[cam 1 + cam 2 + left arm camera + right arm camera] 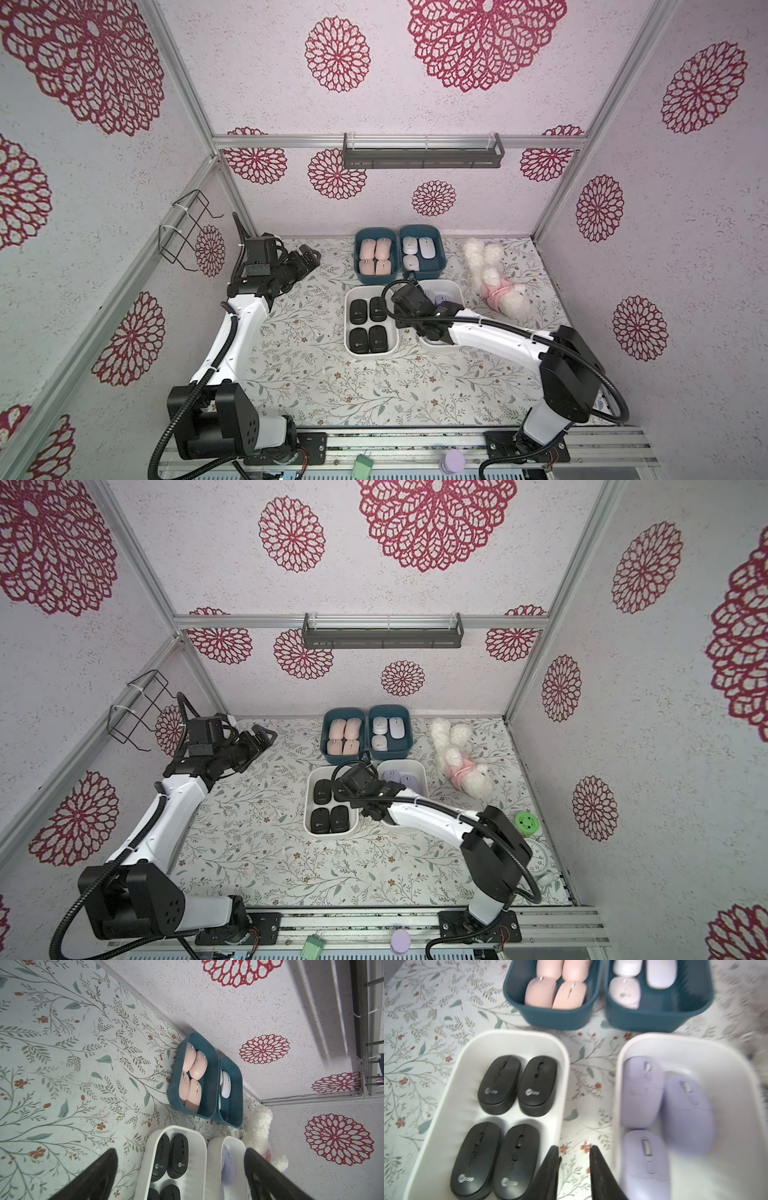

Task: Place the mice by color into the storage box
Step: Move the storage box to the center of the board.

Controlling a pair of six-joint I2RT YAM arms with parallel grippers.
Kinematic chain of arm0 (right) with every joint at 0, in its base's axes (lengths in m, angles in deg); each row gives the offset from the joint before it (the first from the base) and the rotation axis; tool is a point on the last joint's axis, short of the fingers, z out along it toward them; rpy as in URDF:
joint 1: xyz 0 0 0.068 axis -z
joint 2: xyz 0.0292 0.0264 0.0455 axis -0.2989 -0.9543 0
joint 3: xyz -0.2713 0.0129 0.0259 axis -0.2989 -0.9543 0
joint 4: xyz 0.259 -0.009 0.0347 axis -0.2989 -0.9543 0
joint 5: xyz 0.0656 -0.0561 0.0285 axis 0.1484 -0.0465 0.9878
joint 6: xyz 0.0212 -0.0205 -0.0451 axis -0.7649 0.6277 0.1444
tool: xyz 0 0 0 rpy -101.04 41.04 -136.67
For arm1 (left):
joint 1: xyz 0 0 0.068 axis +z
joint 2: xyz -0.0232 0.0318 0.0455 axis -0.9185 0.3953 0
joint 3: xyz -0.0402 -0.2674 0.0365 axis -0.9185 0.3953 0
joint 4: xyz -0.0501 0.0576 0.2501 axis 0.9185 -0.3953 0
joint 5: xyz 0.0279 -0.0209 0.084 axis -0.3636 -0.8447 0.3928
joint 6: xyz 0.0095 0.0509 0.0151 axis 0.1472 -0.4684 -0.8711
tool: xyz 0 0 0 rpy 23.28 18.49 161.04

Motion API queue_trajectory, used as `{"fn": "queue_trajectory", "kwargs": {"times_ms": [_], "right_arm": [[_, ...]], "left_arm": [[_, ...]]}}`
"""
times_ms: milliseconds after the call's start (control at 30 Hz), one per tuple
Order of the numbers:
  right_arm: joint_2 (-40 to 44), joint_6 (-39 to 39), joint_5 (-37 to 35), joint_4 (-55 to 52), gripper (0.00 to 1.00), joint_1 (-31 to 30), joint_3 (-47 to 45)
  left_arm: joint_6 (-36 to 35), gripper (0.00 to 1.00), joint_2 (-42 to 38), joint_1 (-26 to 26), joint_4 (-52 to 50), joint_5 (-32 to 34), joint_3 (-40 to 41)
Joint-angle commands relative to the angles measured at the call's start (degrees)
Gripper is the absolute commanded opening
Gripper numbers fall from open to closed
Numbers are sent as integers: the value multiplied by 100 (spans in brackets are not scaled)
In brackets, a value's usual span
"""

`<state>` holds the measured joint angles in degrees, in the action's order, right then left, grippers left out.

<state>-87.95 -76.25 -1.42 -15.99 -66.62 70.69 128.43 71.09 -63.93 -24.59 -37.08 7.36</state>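
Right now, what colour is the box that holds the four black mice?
The box is white, clearest in the right wrist view.

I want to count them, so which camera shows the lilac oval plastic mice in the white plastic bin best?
The right wrist view: all three lilac oval plastic mice lie visible in the white plastic bin, blurred. In both top views the right arm hides all but parts of two. The left wrist view shows them only partly.

Right arm (490,332) covers most of the lilac mice (441,297), three o'clock of the black mice (358,311) (wrist view: motion-blurred).
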Motion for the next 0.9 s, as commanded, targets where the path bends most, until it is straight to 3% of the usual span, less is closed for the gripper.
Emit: {"fn": "queue_trajectory", "kwargs": {"times_ms": [0,167,333,433,567,867], "right_arm": [[262,931,424,-945,37,1016,-57],[516,1238,956,-939,42,2062,-726],[438,1432,1762,-744,38,2773,-1032],[330,1462,1983,-512,32,2788,-1147],[237,1449,2093,-277,13,2760,-1278],[294,1327,2039,-61,6,2351,-1354]], "left_arm": [[-19,97,-96,-27,118,-15,-33],[-46,97,72,-113,87,-93,-66],[-194,97,153,-142,-123,57,-188],[-176,97,153,-156,-76,99,-143],[-213,97,182,-191,-92,140,-148],[-226,97,176,-200,-92,121,-164]]}}
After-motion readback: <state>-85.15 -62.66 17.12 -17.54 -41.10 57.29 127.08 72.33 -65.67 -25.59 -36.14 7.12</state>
